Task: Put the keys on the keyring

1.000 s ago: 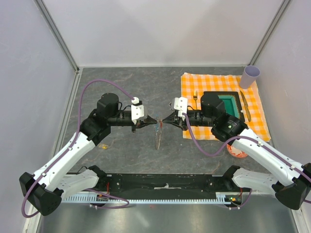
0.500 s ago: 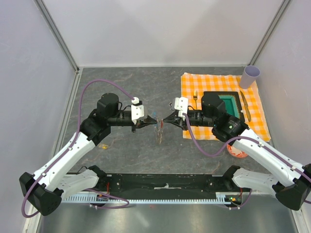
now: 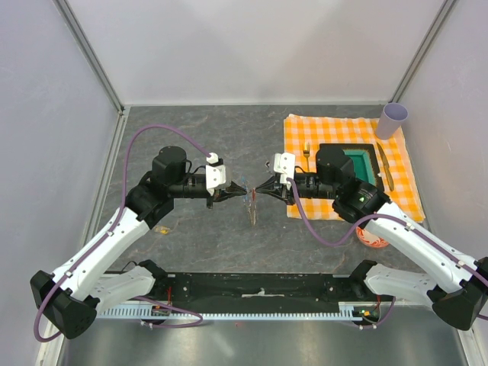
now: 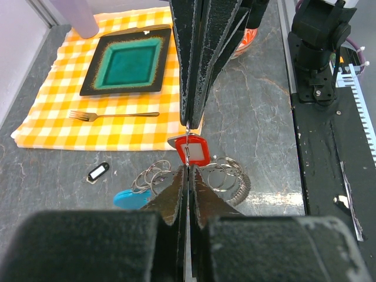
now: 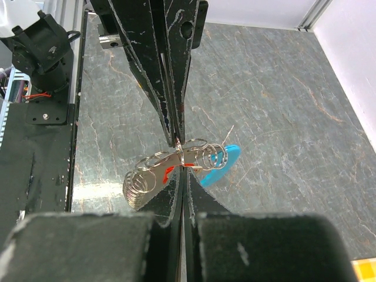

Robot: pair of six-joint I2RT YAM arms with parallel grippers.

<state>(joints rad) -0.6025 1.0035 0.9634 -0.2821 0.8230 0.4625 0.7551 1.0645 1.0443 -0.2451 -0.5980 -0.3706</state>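
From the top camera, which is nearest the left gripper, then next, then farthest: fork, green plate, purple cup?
From the left gripper:
1. fork, at the checked cloth's left edge.
2. green plate, middle of the cloth.
3. purple cup, cloth's far right corner.

Red-headed key [image 4: 190,150], upright, beside coiled silver keyring [image 4: 227,176]

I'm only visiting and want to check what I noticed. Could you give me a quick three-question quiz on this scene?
1. True or false: the fork lies on the checked cloth, outside the green plate.
2. The head of the small key is: A red, B yellow, C green.
3. Fill in: the left claw and the right claw are both ___ (open or shut) on the keyring.
Key: 1 true; 2 A; 3 shut.
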